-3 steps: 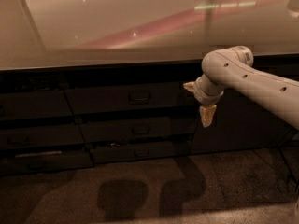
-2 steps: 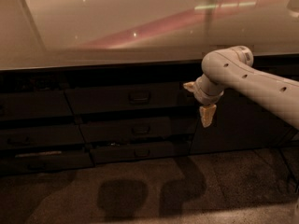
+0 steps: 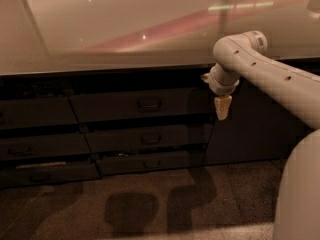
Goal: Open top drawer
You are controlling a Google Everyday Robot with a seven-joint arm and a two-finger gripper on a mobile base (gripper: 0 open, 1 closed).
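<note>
The top drawer point(image 3: 110, 107) is seen directly beneath the edge of the glossy counter point(image 3: 125, 39), in the middle column of dark fronts, and it is judged to be fully closed, since its front lies flush with the narrower drawer point(image 3: 115, 139) below it. Its small loop handle point(image 3: 149, 104) is set at the centre of the front, and nothing is touching it. The tool point(image 3: 223, 109) is held off to the right of that front, in front of the tall cabinet door point(image 3: 255, 129), at about the height of the handle and well apart from it. It is hung pointing downward from the bent wrist of the pale arm point(image 3: 270, 66). Whether the tool is wide or narrow cannot be told from this view, and nothing is seen in it. This placement is taken as a staging pose: the handle is left unobstructed, and room is kept for a sideways approach. The opening itself is judged not yet begun; the tool would first have to be turned toward the front and brought across to the loop.
</note>
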